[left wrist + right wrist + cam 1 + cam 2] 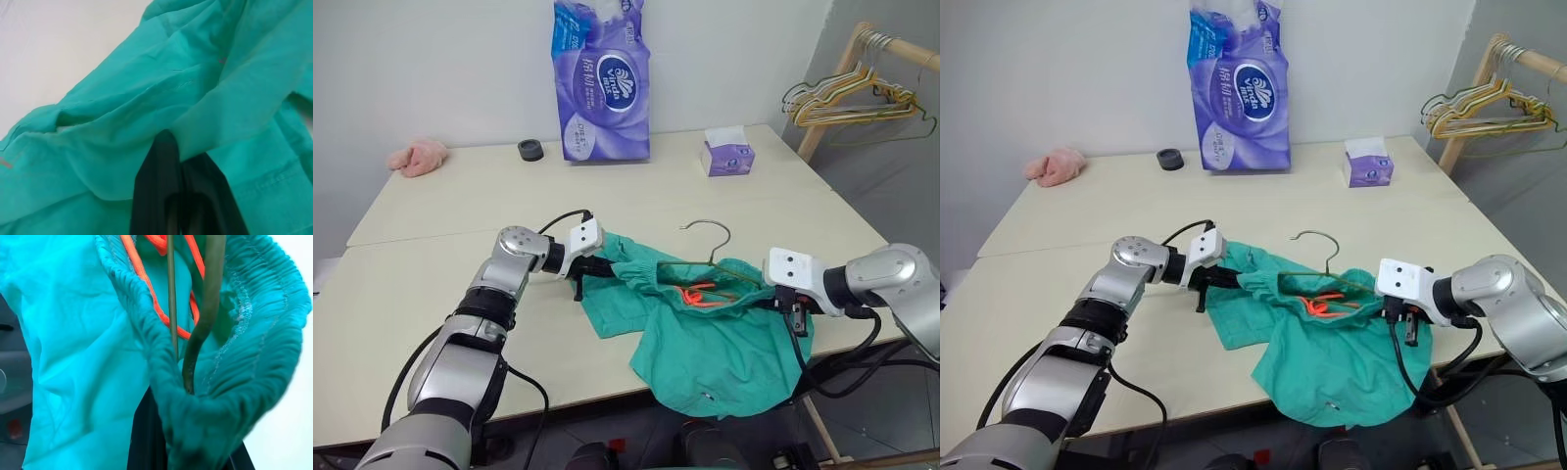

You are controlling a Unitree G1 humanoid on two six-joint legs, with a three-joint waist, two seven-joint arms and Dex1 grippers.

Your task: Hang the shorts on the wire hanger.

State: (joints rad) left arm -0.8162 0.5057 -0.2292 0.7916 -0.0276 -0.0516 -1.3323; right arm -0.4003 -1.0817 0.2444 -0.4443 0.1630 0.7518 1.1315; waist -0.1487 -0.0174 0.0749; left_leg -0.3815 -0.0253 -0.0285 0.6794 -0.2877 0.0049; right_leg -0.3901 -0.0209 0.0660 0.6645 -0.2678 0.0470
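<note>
Holding the shorts at both ends, I have them spread across the near edge of the table, the lower part spilling over that edge. The wire hanger sits inside the gathered waistband, its hook sticking up toward the far side and the orange drawstring bunched just below it. My left gripper is pressed together on a fold of teal fabric at the left end of the shorts; the left wrist view shows the cloth pinched between the black fingers. My right gripper is clamped on the waistband at the right end, and the right wrist view shows the hanger's wire running just inside that elastic rim, so I may be pinching wire and cloth together; I cannot tell for sure.

To do this step well, I judge I should draw the left end outward gently, keeping the waistband taut so it slides over the hanger's shoulder without dragging the hanger sideways. Pulling too hard could pop the elastic off the right end
</note>
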